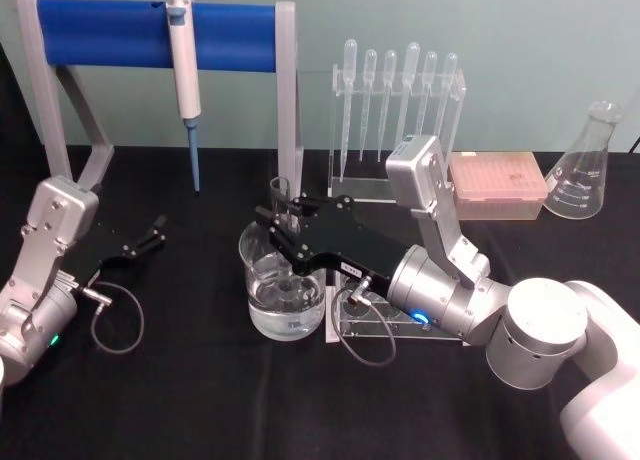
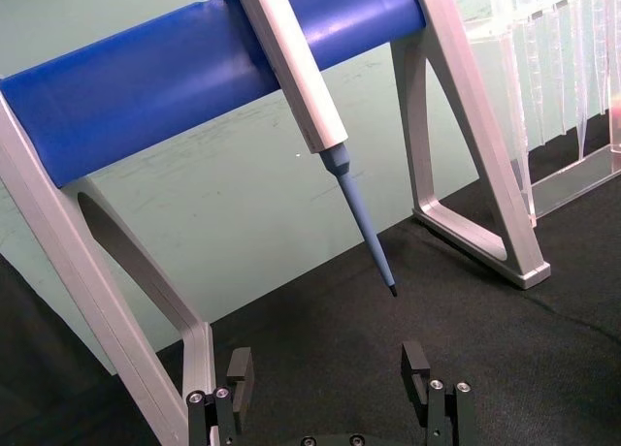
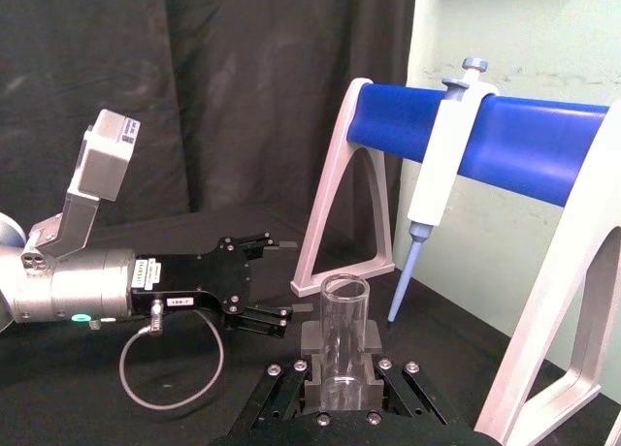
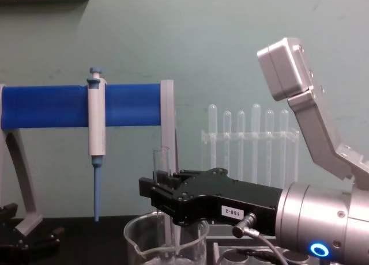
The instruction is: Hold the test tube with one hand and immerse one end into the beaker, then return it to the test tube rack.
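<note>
The test tube (image 1: 280, 195) stands upright, its open rim up, and my right gripper (image 1: 280, 228) is shut on its middle. Its lower end reaches down inside the beaker (image 1: 262, 315), a wide clear glass that holds some clear liquid, at the table's centre. The chest view shows the test tube (image 4: 161, 164) rising above the black right gripper (image 4: 157, 187) and passing into the beaker (image 4: 138, 245). In the right wrist view the test tube (image 3: 344, 315) sits clamped between the fingers. My left gripper (image 1: 148, 236) rests open at the left of the table, with its fingers (image 2: 238, 368) wide apart.
A white-and-blue pipettor (image 1: 184, 75) hangs from the blue-barred stand (image 1: 100, 35) at the back left. Behind the beaker stand a pipette rack (image 1: 395, 180), a pink tip box (image 1: 497, 185) and a conical flask (image 1: 585, 170). A clear holed rack (image 1: 385, 328) lies under my right wrist.
</note>
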`<state>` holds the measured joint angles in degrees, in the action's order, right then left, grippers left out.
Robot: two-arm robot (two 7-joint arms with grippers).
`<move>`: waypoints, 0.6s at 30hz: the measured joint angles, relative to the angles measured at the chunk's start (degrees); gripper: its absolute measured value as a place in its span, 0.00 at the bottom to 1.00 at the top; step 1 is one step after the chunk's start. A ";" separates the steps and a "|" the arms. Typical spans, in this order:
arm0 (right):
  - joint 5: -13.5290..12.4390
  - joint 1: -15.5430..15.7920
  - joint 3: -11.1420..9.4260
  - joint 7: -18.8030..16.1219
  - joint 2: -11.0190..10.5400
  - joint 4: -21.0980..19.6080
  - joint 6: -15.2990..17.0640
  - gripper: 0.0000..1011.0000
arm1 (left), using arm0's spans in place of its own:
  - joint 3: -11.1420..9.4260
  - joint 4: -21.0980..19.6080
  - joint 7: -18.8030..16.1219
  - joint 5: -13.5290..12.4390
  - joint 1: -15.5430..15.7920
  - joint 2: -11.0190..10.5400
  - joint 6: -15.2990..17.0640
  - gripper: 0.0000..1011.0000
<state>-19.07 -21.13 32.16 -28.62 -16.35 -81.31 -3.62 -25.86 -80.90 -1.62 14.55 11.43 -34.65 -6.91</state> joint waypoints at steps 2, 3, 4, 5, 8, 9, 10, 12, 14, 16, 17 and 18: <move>0.00 0.00 0.00 0.00 0.00 0.00 0.00 0.22 | 0.00 0.00 0.00 0.00 0.00 0.00 0.00 0.99; 0.00 0.00 0.00 0.00 0.00 0.00 0.00 0.22 | 0.00 0.00 0.00 0.00 0.00 0.00 0.00 0.99; 0.00 0.00 0.00 0.00 0.00 0.00 0.00 0.22 | 0.00 0.00 0.00 0.00 0.00 0.00 0.00 0.99; 0.00 0.00 0.00 0.00 0.00 0.00 0.00 0.22 | 0.00 0.00 0.00 0.00 0.00 0.00 0.00 0.99; 0.00 0.00 0.00 0.00 0.00 0.00 0.00 0.22 | 0.00 0.00 0.00 0.00 0.00 0.00 0.00 0.99; 0.00 0.00 0.00 0.00 0.00 0.00 0.00 0.22 | 0.00 0.00 0.00 0.00 0.00 0.00 0.00 0.99; 0.00 0.00 0.00 0.00 0.00 0.00 0.00 0.22 | 0.00 0.00 0.00 0.00 0.00 0.00 0.00 0.99; 0.00 0.00 0.00 0.00 0.00 0.00 0.00 0.22 | 0.00 0.00 0.00 0.00 0.00 0.00 0.00 0.99; 0.00 0.00 0.00 0.00 0.00 0.00 0.00 0.22 | 0.00 0.00 0.00 0.00 0.00 0.00 0.00 0.99; 0.00 0.00 0.00 0.00 0.00 0.00 0.00 0.22 | 0.00 0.00 0.00 0.00 0.00 0.00 0.00 0.99; 0.00 0.00 0.00 0.00 0.00 0.00 0.00 0.22 | 0.00 0.00 0.00 0.00 0.00 0.00 0.00 0.99; 0.00 0.00 0.00 0.00 0.00 0.00 0.00 0.22 | 0.00 0.00 0.00 0.00 0.00 0.00 0.00 0.99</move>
<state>-19.07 -21.13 32.16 -28.63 -16.35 -81.31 -3.62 -25.86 -80.90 -1.62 14.55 11.43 -34.65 -6.91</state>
